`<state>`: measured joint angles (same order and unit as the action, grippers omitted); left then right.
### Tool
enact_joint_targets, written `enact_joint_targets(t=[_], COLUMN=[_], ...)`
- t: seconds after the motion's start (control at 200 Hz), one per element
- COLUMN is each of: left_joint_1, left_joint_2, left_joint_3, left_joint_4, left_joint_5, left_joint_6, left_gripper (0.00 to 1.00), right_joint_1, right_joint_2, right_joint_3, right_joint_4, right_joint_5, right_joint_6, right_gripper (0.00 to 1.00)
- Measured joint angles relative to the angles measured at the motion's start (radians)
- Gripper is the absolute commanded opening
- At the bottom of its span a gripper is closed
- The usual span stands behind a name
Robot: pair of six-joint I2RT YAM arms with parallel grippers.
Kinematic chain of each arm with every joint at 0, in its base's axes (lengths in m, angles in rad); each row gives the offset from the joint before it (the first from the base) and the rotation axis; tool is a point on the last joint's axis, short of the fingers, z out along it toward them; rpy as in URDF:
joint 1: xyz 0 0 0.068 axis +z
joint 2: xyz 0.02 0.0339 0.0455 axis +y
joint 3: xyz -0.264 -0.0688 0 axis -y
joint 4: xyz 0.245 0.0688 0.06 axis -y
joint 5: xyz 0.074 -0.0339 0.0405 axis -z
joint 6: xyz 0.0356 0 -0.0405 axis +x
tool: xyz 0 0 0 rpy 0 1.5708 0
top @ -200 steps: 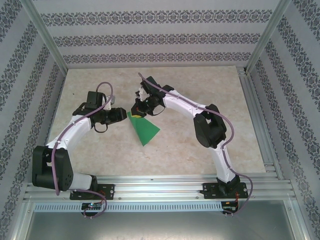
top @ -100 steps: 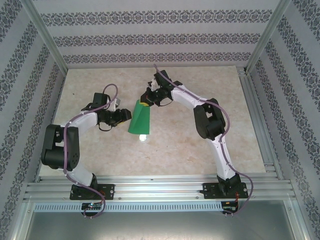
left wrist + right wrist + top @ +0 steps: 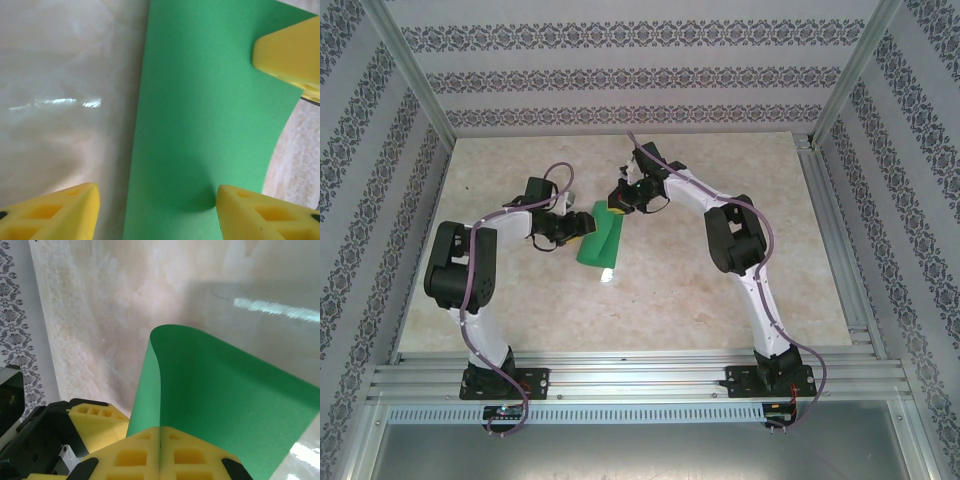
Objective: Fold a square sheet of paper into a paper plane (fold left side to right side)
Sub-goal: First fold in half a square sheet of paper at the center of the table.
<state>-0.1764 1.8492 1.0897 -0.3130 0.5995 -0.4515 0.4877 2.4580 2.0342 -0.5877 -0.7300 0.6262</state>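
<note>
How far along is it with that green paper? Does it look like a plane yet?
Early days. Done: the right gripper is shut on one edge of the thin bright green square sheet of paper. In hand: the sheet bows in a curve, and the left gripper hangs open over it. Left: I see no pressed crease, so the left-to-right fold and all the plane's shaping remain.
</note>
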Motion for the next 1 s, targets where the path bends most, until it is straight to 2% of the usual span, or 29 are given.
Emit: enact_joint_targets(t=[0.485, 0.639, 0.999], left_joint_1=[-0.121, -0.124, -0.139], left_joint_2=[0.083, 0.085, 0.090], left_joint_3=[0.117, 0.120, 0.129], left_joint_4=[-0.106, -0.113, -0.124], left_joint_5=[-0.198, -0.220, -0.259], left_joint_6=[0.033, 0.040, 0.050], left_gripper=[0.56, 0.52, 0.52], right_joint_1=[-0.026, -0.026, -0.025], right_joint_2=[0.062, 0.062, 0.062], right_joint_3=[0.058, 0.054, 0.023], right_joint_4=[-0.045, -0.043, -0.040], right_joint_5=[0.025, 0.026, 0.045], right_joint_6=[-0.034, -0.043, -0.046], right_gripper=[0.02, 0.05, 0.12])
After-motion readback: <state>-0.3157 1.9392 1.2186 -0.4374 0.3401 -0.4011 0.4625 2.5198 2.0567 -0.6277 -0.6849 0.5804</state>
